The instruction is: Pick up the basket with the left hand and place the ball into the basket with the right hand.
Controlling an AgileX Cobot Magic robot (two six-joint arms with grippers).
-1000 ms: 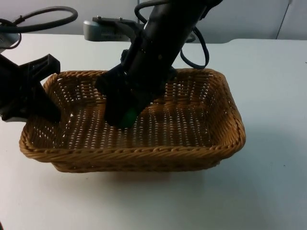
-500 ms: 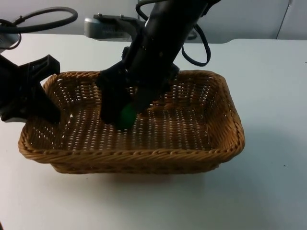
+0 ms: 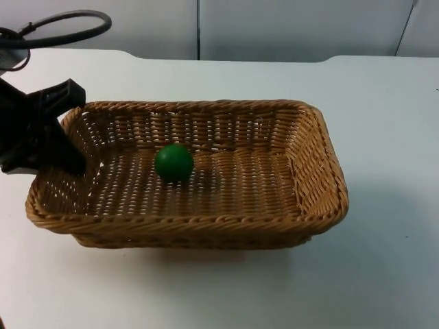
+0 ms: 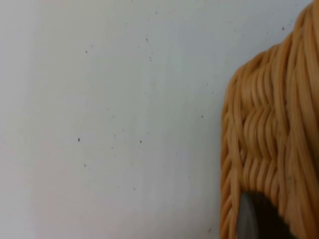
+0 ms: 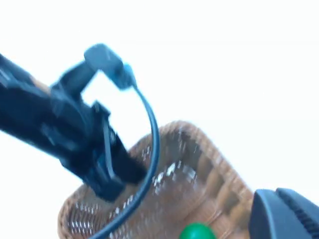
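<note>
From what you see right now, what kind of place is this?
Probably a robot test bench in a lab: a bare white table ending at a grey partition wall, with just a wicker basket holding a green ball, its end gripped by the left gripper.

The white bench (image 3: 384,274) stretches wide and ends at a grey partition wall (image 3: 288,27) on the far side. A wicker basket (image 3: 322,178) stands on it, a bit left of the middle — rectangular, long side running left to right, with a faint shadow under its near edge. Whether its base fully touches the surface or is raised a little at the left end, I cannot tell. Seen close beside the basket's corner, the bench top carries a scatter of tiny dark specks (image 4: 79,140) — otherwise plain white.
</note>
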